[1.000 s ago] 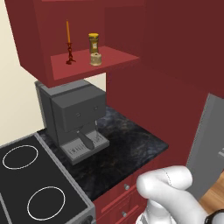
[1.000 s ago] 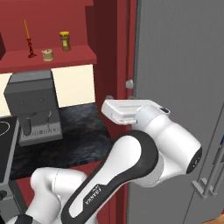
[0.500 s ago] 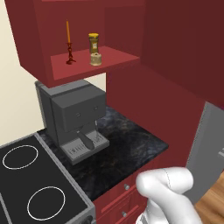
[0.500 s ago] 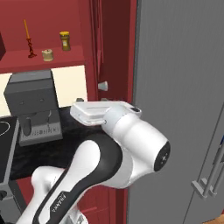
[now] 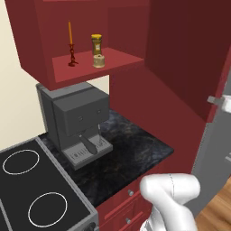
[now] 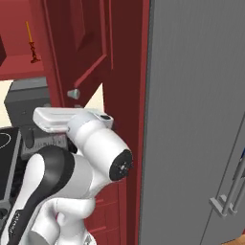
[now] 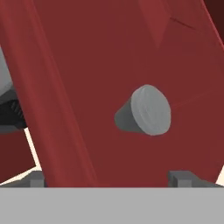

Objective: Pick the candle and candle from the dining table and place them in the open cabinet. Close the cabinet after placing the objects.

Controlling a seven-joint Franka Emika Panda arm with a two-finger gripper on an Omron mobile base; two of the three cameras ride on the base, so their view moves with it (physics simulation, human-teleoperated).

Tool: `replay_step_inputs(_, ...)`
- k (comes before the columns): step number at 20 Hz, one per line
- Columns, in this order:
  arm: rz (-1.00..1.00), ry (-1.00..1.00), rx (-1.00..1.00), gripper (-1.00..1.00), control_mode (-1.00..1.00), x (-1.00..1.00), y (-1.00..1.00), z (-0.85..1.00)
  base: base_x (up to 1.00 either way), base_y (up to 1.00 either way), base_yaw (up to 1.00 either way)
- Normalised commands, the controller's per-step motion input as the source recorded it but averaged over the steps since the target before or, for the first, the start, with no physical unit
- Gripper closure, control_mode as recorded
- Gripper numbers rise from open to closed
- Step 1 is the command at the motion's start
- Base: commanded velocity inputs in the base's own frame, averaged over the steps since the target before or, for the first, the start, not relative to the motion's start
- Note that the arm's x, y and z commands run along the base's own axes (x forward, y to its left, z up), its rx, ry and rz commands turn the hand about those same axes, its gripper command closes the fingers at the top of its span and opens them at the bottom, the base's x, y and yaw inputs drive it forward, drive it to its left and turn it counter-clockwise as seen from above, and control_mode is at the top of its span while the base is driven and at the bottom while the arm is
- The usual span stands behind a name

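The cabinet hangs open on the wall, with both candles on its red shelf. The thin orange taper candle on its dark red stand is on the left and also shows in the right base view. The squat tan jar candle is to its right. The panelled cabinet door stands partly swung in. Its round silver knob is right in front of my gripper, which is open and holds nothing. My white hand sits just below the knob. The dining table is out of view.
A grey coffee machine stands on the black stone counter under the cabinet. A black stove top lies to its left. A tall grey fridge fills the right side. Red drawers with knobs run below the counter.
The cabinet door has swung leftward toward shut, its knob sliding left in the right base view. My hand and forearm followed it left. The candles have not moved.
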Motion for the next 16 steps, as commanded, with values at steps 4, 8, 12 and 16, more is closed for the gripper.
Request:
replay_step_inputs(4, 0.0, 0.0, 0.05, -1.0, -1.0, 0.99, 1.0, -0.19, 0.0, 0.0, 0.0)
replay_step_inputs(8, 0.0, 0.0, 0.04, -1.0, -1.0, 0.9, 0.98, -0.15, 0.0, 0.0, 0.0)
replay_step_inputs(12, 0.0, 0.0, 0.06, -1.0, -1.0, 0.89, 0.83, -0.03, 0.0, 0.0, 0.0)
replay_step_inputs(16, 0.0, -0.04, 0.04, -1.0, -1.0, 0.86, 0.68, -0.05, 0.0, 0.0, 0.0)
